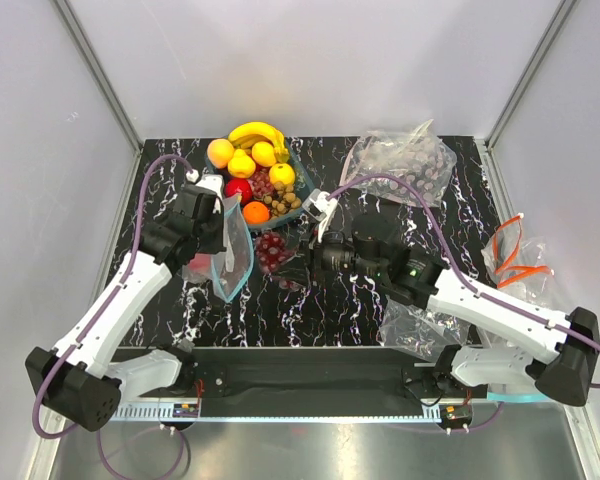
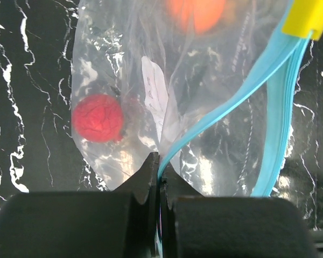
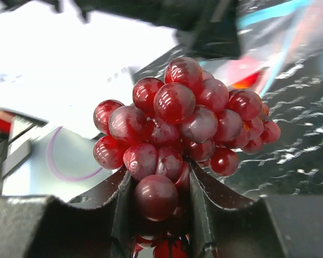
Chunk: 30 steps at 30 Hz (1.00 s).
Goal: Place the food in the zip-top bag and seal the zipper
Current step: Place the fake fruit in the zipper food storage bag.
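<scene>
My left gripper [image 1: 220, 238] is shut on the light-blue zipper [image 2: 232, 101] at the mouth of the clear zip-top bag [image 1: 234, 258] and holds the mouth open. In the left wrist view its jaws [image 2: 160, 167] pinch the strip, and a red apple [image 2: 97, 117] lies inside the bag [image 2: 151, 80]. My right gripper [image 1: 286, 258] is shut on a bunch of dark red grapes [image 1: 270, 250] just right of the bag's mouth. In the right wrist view the grapes [image 3: 183, 115] fill the space between the fingers [image 3: 159, 180]. The other food sits in a bowl [image 1: 298, 160] behind the bag.
The bowl holds a banana [image 1: 257, 132], yellow fruits, an orange [image 1: 256, 211], a red apple and grapes. A wrinkled clear bag [image 1: 400, 160] lies back right. Another clear bag [image 1: 418, 328] lies under the right arm. Orange straps [image 1: 515, 262] lie off the mat's right edge.
</scene>
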Available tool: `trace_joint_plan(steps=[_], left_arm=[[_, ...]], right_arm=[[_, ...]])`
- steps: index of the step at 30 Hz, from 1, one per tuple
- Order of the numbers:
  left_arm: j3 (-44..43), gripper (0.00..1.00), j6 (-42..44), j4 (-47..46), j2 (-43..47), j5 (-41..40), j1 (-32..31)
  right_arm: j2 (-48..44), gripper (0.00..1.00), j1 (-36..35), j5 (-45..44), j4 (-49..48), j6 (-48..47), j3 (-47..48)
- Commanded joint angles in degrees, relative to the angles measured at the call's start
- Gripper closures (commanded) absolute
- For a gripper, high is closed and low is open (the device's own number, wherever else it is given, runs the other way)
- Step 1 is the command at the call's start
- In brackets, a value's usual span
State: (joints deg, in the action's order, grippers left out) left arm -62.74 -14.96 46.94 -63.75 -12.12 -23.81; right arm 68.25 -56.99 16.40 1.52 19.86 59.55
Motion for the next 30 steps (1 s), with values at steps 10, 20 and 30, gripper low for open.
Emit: trace_joint_plan(steps=[10, 20, 30], left_arm=[[-7.31, 1.00, -0.51, 2.89, -0.41, 8.60, 0.17], [-6.08, 1.00, -2.27, 1.67, -0.15, 18.01, 0.17], [-4.93, 1.00, -1.83, 2.89, 0.73, 15.47, 0.26]], right_arm=[[2.50, 0.65, -0.49, 17.17, -0.28, -0.09, 9.79], [7.77, 0.64, -0.40, 19.54, -4.68, 0.53, 11.47], [15.15, 0.66, -0.23, 12.08, -10.12, 1.23, 8.67]])
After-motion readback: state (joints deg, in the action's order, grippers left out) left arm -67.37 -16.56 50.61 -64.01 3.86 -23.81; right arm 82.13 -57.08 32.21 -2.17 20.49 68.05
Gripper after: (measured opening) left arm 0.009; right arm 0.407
